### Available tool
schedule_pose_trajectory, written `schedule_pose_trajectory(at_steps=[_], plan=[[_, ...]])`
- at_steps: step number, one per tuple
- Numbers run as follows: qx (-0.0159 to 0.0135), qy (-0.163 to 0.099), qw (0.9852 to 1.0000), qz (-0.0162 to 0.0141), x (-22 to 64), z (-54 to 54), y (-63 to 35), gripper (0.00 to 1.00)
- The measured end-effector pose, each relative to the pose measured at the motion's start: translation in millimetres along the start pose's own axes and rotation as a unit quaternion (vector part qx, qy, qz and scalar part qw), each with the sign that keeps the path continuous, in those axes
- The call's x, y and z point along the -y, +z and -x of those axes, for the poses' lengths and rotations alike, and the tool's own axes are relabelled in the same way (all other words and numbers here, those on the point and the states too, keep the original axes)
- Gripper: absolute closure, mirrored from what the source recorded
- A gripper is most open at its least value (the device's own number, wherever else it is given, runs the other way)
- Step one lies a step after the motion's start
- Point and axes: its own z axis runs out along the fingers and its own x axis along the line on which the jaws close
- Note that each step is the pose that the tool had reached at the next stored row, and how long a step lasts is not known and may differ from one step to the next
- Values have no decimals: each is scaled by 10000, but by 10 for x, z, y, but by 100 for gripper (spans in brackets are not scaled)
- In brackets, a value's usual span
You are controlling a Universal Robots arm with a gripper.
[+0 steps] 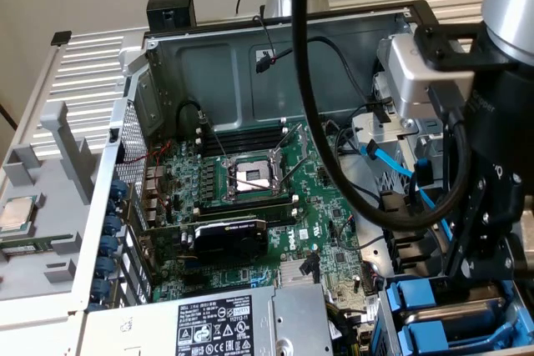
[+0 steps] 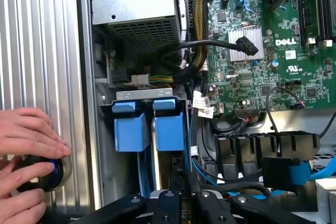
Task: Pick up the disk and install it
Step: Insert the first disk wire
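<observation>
The disk (image 2: 169, 129) stands edge-on in the drive bay of the open computer case, showing as a blue plastic carrier beside a second blue carrier (image 2: 130, 132). My gripper (image 2: 182, 178) sits right over the end of the disk, its black fingers (image 2: 176, 182) held above the carriers. In the exterior view my gripper (image 1: 469, 277) hangs at the exterior view's right, just above the blue carriers (image 1: 415, 306) at the case's lower corner. The disk's silver body shows in part between the blue carrier ends.
The motherboard (image 1: 250, 206) with its empty processor socket (image 1: 250, 177) fills the case floor. The power supply (image 2: 134, 3) and a black cable bundle (image 2: 199, 51) lie beside the bay. A person's hands (image 2: 26, 135) rest on a round black knob (image 2: 44, 174) outside the case. A processor chip (image 1: 17, 214) lies on the grey stand.
</observation>
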Motion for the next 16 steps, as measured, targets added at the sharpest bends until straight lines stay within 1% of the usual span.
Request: schedule_pose_trajectory(at_steps=[12, 14, 15, 16], plan=[[3, 3, 10000, -2, 0, 1, 3, 83], [10, 2, 10000, -6, 1, 0, -6, 82], [3, 2, 10000, -6, 1, -1, -21, 82], [3, 2, 10000, -9, 0, -2, -28, 75]])
